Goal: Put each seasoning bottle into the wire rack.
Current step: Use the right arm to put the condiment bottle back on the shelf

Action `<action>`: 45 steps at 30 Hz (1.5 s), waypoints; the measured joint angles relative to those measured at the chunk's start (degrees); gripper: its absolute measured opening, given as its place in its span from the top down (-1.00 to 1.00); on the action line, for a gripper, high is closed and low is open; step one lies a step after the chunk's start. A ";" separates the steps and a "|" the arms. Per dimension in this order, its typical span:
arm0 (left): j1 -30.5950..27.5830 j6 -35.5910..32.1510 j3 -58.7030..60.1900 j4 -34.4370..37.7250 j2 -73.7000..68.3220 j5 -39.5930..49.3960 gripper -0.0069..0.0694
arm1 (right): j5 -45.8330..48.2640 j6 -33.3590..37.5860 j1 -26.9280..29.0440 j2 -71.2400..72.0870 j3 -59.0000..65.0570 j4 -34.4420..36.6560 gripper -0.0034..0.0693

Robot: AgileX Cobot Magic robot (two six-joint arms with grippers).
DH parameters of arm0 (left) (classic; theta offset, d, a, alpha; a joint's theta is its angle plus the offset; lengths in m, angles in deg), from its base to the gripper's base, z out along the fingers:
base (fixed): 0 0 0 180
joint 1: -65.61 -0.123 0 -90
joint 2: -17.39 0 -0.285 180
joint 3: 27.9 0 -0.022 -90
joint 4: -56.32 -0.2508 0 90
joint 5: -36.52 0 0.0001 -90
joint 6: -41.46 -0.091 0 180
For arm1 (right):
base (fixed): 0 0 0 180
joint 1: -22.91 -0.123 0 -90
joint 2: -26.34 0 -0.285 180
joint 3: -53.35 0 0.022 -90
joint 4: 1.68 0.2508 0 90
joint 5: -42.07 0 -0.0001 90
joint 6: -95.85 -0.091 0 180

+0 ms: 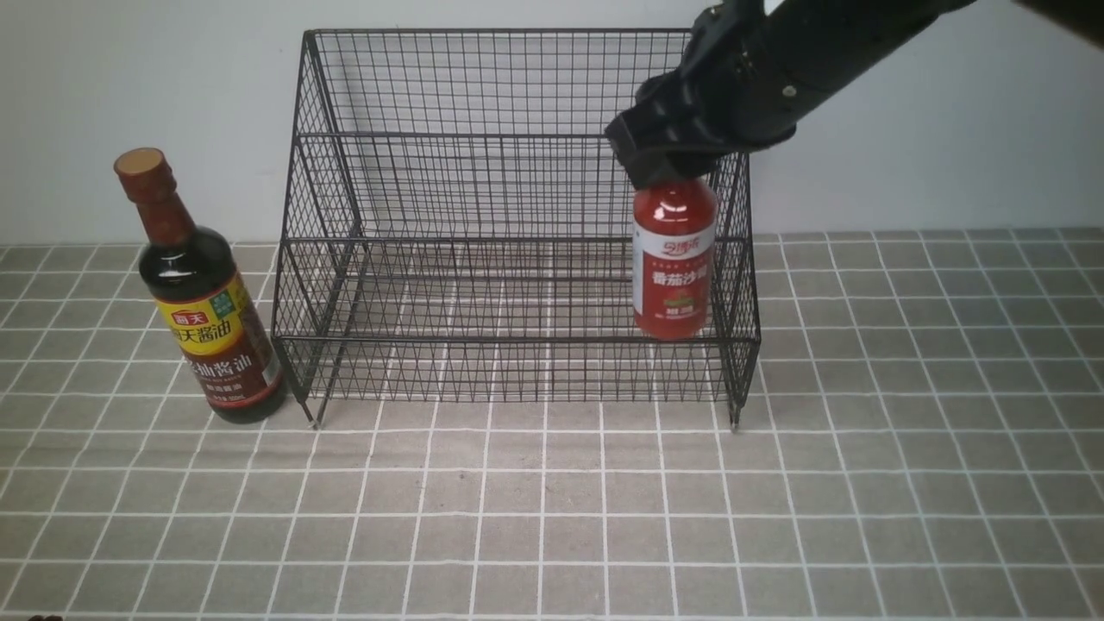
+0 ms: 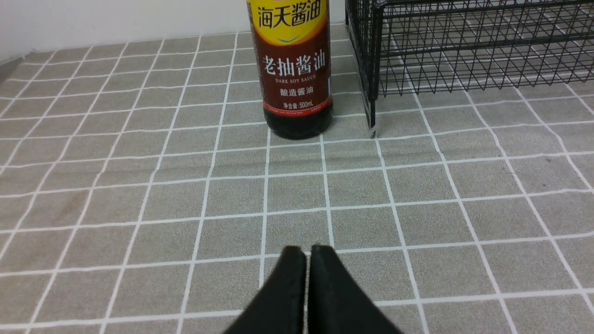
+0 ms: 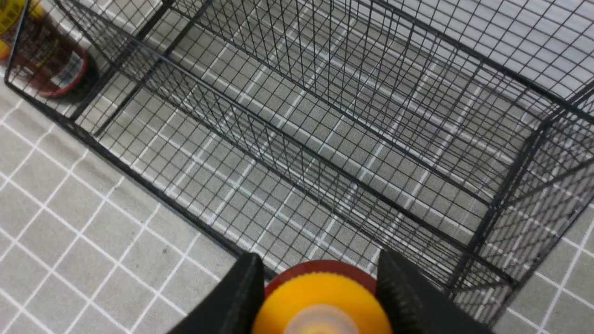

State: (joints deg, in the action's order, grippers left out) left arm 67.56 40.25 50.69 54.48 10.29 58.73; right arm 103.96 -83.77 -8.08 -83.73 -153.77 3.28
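Nearest the left wrist camera, the left gripper (image 2: 307, 253) was low over the grey tile-patterned tabletop (image 1: 552, 517), its two black fingers pressed together with nothing between them. It faced the tall dark soy-sauce bottle (image 2: 297, 69), apart from it. That arm did not show in the front view.

The right arm entered from the upper right and sloped down toward the left, with the right gripper (image 1: 668, 168) pointing down. Its jaws stood partly apart and clamped the yellow nozzle cap (image 3: 320, 301) of the small red sauce bottle (image 1: 674, 267), one finger on each side. The bottle hung upright at the right front end of the large black wire-mesh rack (image 1: 517, 341), its base about level with the front rail. Whether it was over the lowest tier or over the rail itself could not be told.

The soy-sauce bottle stood upright on the tabletop, outside the rack, just beside its left front leg.

Legible writing on the soy-sauce label: "海天酱油", "老抽酱油", "DARK SOY SAUCE", "酿造酱油", "500mL". The red bottle's white label read "番茄沙司"; the brand line above it was too small to read.
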 joint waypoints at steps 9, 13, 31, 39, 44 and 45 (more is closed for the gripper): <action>0.00 0.00 0.00 0.00 0.00 0.00 0.84 | -6.32 -6.43 0.00 -3.54 0.00 -0.14 0.11; 0.00 0.00 0.00 0.00 0.00 0.00 0.84 | -6.85 -7.10 0.00 -5.28 0.00 -1.25 0.11; 0.00 0.00 0.00 0.00 0.00 0.00 0.84 | -1.62 -8.99 0.00 -7.68 0.10 -3.13 0.11; 0.00 0.00 0.00 0.00 0.00 0.00 0.84 | 3.40 -9.30 0.00 -11.09 0.05 -3.14 -0.05; 0.00 0.00 0.00 0.00 0.00 0.00 0.84 | 3.74 -9.35 0.00 -11.21 -0.01 -3.14 -0.24; 0.00 0.00 0.00 0.00 0.00 0.00 0.84 | 3.76 -9.35 0.00 -11.21 -0.01 -3.14 -0.30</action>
State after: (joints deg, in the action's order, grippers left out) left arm 67.56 40.25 50.69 54.48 10.29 58.73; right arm 107.72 -93.12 -8.08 -94.94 -153.77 0.14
